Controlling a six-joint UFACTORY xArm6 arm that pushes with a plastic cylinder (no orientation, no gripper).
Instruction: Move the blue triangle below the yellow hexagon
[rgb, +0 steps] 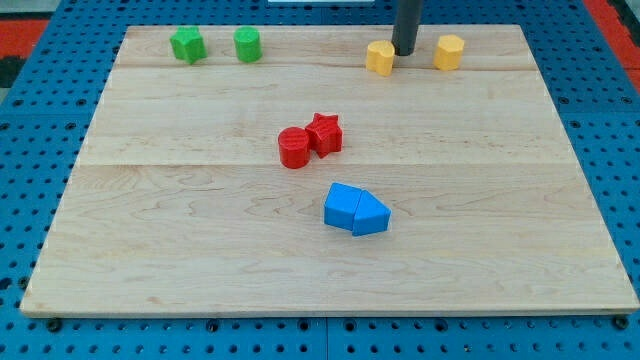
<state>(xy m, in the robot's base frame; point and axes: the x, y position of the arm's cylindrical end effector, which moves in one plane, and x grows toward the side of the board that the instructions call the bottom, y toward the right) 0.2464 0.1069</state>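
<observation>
Board: a light wooden table top (200, 250) resting on a blue perforated base (620, 150).
Tool: a straight dark rod (407, 20) enters from the view's top; there are no jaws to open or close, and it holds nothing.
My tip: my tip (404, 51) rests on the board near the view's top edge, just beside the right side of one yellow block and well short of the other.
Yellow blocks: one yellow block (380, 57) lies at the left of my tip, seemingly touching the rod; a second yellow block (449, 51) lies to the view's right of it, apart from the rod. The second of the two is the hexagon.
Blue triangle: the blue triangle (370, 214) lies in the lower middle of the board, well apart from my tip and from both yellow blocks, toward the view's bottom.
Blue neighbour: a blue cube-like block (343, 205) touches the triangle on its left side; the two form one cluster.
Red blocks: a red cylinder (294, 147) and a red star (324, 133) lie touching each other near the board's centre, between the yellow pair and the blue cluster.
Green blocks: a green block of angular outline (187, 44) and a green cylinder (247, 44) lie near the view's top left, near each other but apart.
</observation>
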